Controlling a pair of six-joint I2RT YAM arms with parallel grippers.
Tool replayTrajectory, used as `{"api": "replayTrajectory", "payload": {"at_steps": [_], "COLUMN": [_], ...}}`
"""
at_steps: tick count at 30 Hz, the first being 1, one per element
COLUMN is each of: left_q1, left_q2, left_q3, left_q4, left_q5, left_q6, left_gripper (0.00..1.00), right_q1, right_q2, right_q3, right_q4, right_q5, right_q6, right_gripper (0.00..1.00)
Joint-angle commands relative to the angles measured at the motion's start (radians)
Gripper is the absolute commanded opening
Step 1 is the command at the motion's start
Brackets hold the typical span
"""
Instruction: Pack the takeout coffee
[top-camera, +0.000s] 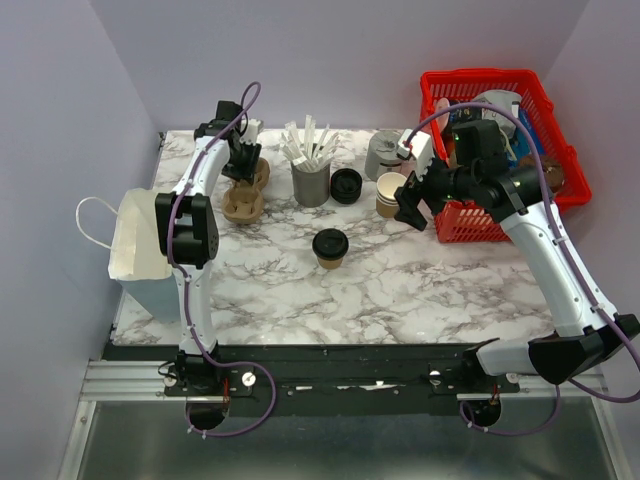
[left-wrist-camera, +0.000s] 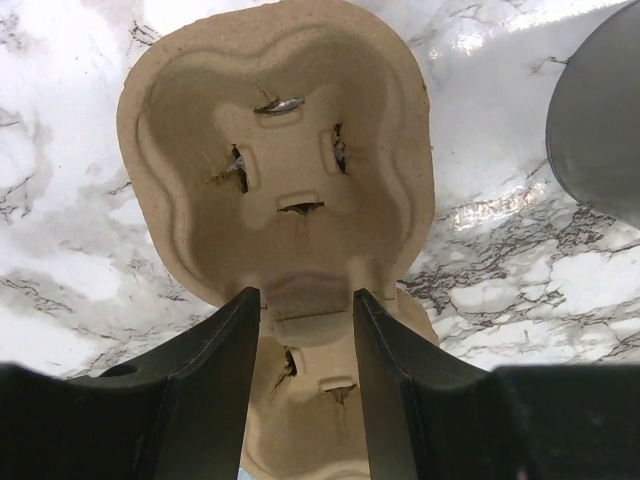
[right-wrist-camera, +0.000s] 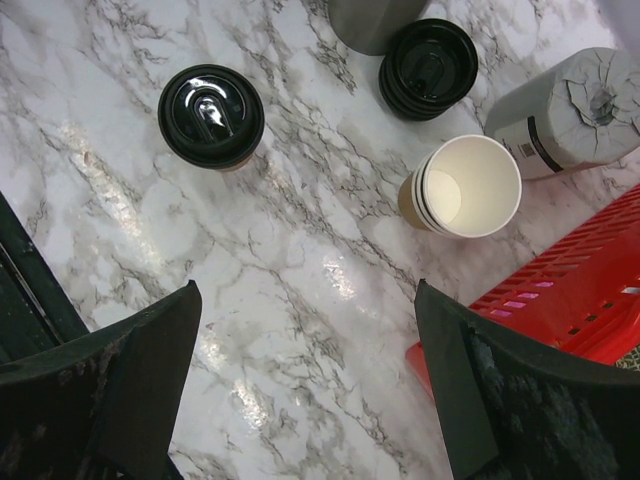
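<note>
Top view, from the left: a white paper bag (top-camera: 138, 250) stood at the table's left edge. Just right of it the left gripper (top-camera: 243, 163) hung over a pulp cup carrier (top-camera: 244, 200).

The left wrist view showed that grip. The two dark fingers (left-wrist-camera: 215, 380) stood parted on either side of the carrier's narrow middle. Whether they pressed it could not be told.

Further right stood a grey holder of white sticks (top-camera: 311, 178) and a stack of black lids (top-camera: 346, 185). The takeout coffee (top-camera: 330, 247) stood upright, lid on, alone at the table's middle, apart from both grippers. Next came a stack of paper cups (top-camera: 390, 194), then the right gripper (top-camera: 410, 205) beside a red basket (top-camera: 545, 95).

The right wrist view showed those jaws spread wide above bare marble, holding nothing, with the coffee (right-wrist-camera: 211, 115) to the upper left.
</note>
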Motion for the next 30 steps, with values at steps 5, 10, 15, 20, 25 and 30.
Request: {"api": "replayTrajectory", "payload": {"at_steps": [5, 10, 15, 20, 25, 30], "left_q1": [0.016, 0.016, 0.018, 0.016, 0.016, 0.016], "left_q2": [0.029, 0.033, 0.035, 0.03, 0.029, 0.029], "left_q3": [0.0, 0.0, -0.003, -0.006, -0.015, -0.018], "left_q4": [-0.016, -0.021, -0.022, -0.025, -0.027, -0.028], "left_q5": [0.025, 0.048, 0.07, 0.079, 0.074, 0.074], "left_q6": [-0.006, -0.004, -0.004, -0.001, 0.0, 0.003], "left_gripper": [0.5, 0.5, 0.5, 0.5, 0.49, 0.49], "right_q1": [-0.002, -0.002, -0.002, -0.002, -0.002, -0.002], "right_q2": [0.007, 0.013, 0.016, 0.018, 0.019, 0.019], "right_q3": [-0.005, 0.0, 0.0, -0.007, -0.007, -0.005], "right_q4": [-0.019, -0.022, -0.022, -0.024, -0.025, -0.024], "right_q5": [0.02, 0.018, 0.017, 0.015, 0.015, 0.015], "right_q6": [-0.017, -0.022, -0.026, -0.031, -0.034, -0.036], "right_gripper": [0.96, 0.96, 0.96, 0.96, 0.96, 0.96]}}
